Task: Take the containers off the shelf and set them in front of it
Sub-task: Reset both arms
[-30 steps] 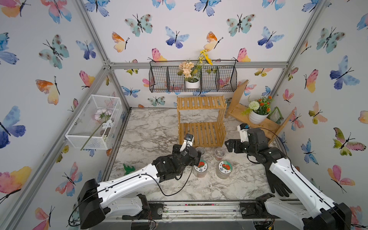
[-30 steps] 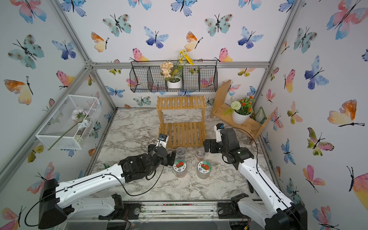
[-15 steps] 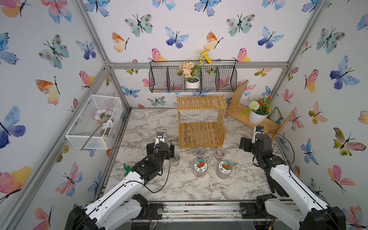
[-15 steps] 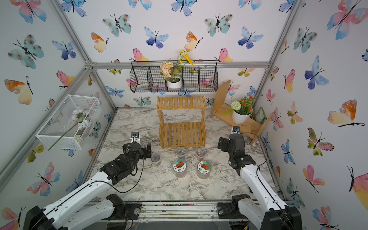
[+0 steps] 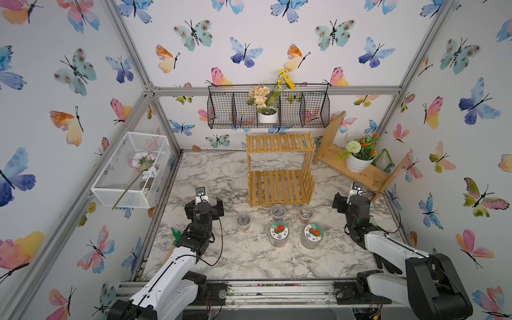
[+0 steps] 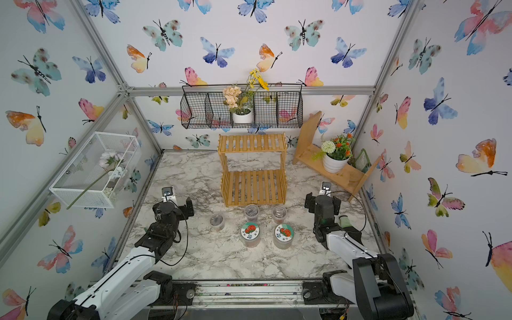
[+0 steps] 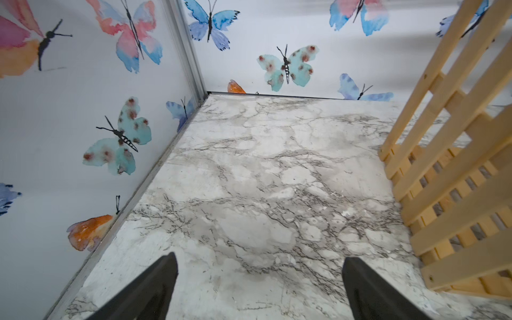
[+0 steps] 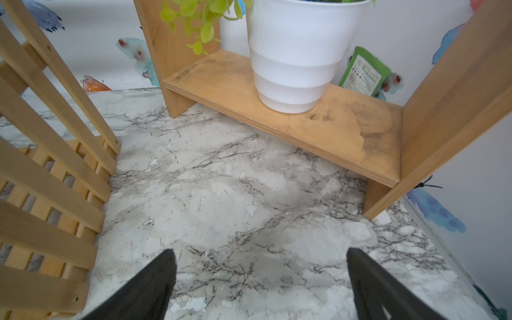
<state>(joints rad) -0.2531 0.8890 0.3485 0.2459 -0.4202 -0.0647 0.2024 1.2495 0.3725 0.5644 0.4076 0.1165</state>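
Found the shelf (image 5: 279,166) bare on both tiers, with the three small cups (image 5: 278,212) just in front of it on the marble tabletop (image 5: 249,260) and the two jars (image 5: 279,234) one row nearer. Saw the left gripper (image 7: 257,260) and right gripper (image 8: 260,256) spread wide, empty, flanking the shelf. Judged the unloading done; best finished by parking both grippers clear of the cups.

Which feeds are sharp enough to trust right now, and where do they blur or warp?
Both top views: even light, faint shadows, containers sharp, wide lens splays the frame posts. Left wrist: table crisp, shelf slats soft and stretched at the edge. Right wrist: white pot bright, slightly soft; right gripper dark, out of focus.
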